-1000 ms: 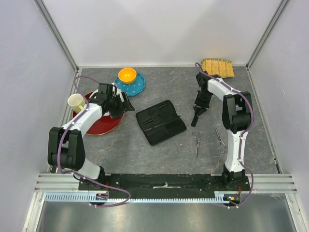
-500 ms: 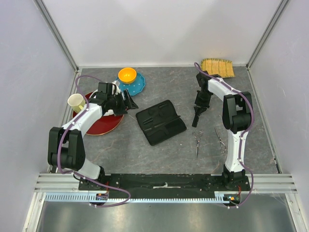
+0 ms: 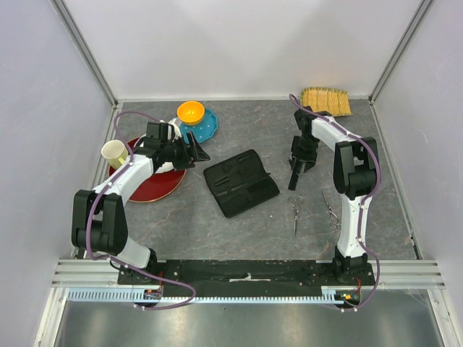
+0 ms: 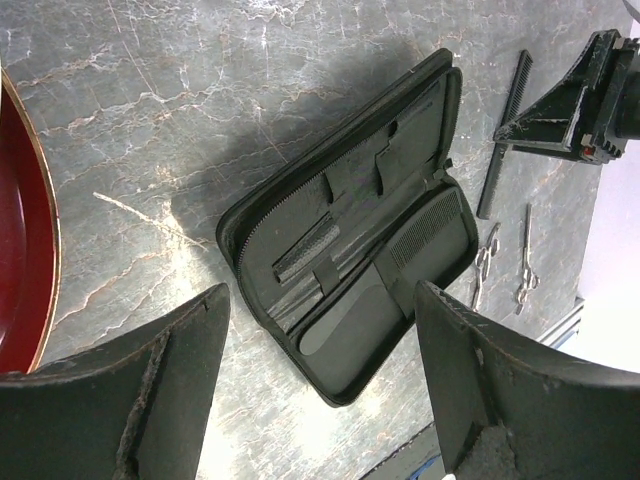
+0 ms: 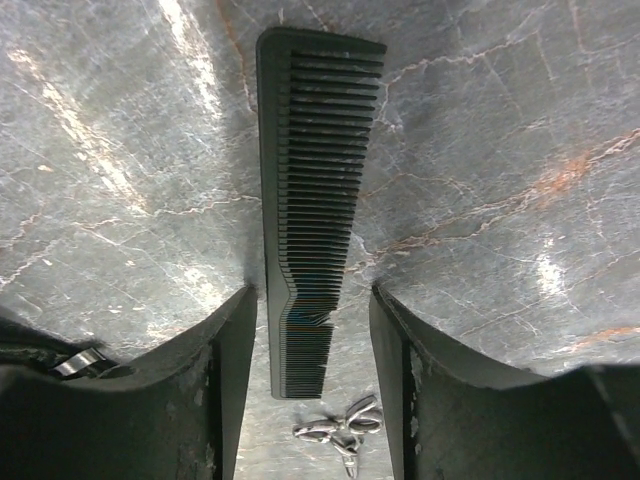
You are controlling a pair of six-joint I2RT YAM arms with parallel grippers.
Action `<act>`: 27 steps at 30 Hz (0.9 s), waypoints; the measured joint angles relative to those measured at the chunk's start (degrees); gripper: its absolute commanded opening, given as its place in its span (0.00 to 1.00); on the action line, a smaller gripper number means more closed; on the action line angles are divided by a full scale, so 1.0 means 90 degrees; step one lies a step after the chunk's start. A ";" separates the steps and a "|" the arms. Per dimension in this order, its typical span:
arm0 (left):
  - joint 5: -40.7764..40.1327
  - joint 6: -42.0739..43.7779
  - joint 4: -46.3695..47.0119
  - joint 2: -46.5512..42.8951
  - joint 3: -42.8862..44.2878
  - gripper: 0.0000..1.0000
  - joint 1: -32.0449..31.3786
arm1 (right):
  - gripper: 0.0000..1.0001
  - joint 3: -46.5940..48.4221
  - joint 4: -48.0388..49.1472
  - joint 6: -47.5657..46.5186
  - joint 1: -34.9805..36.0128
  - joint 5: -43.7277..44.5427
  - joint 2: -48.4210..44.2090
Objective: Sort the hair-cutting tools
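One comb (image 5: pixel 315 190) is down: the right gripper (image 5: pixel 312 292) has just spread its fingers, leaving it flat on the worktop (image 5: pixel 520 130) between them, seemingly untouched, near the scissors (image 5: pixel 340 436). That arm reaches forward, wrist down. The left gripper (image 4: pixel 318 300) hangs wide open, empty, facing the case (image 4: pixel 350 330).

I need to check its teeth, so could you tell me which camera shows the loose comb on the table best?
Right wrist view: the comb fills the frame, teeth clear. Left wrist shows a thin distant strip; the top view only a dark sliver.
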 measured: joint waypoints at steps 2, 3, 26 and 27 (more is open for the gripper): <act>0.0029 -0.0002 0.0000 0.0002 0.0000 0.80 0.0000 | 0.57 0.0000 -0.0029 -0.0051 0.0000 0.0029 0.0015; 0.0036 -0.0002 0.0005 0.0002 0.0000 0.80 0.0000 | 0.57 0.0002 -0.0036 -0.0063 0.0000 0.0036 0.0027; 0.0092 0.0000 0.0005 0.0007 -0.0032 0.80 0.0000 | 0.28 0.0546 -0.0585 -0.0342 -0.0189 -0.0301 0.0449; 0.0095 0.0000 0.0005 0.0007 -0.0032 0.80 0.0000 | 0.28 0.0549 -0.0588 -0.0352 -0.0192 -0.0318 0.0449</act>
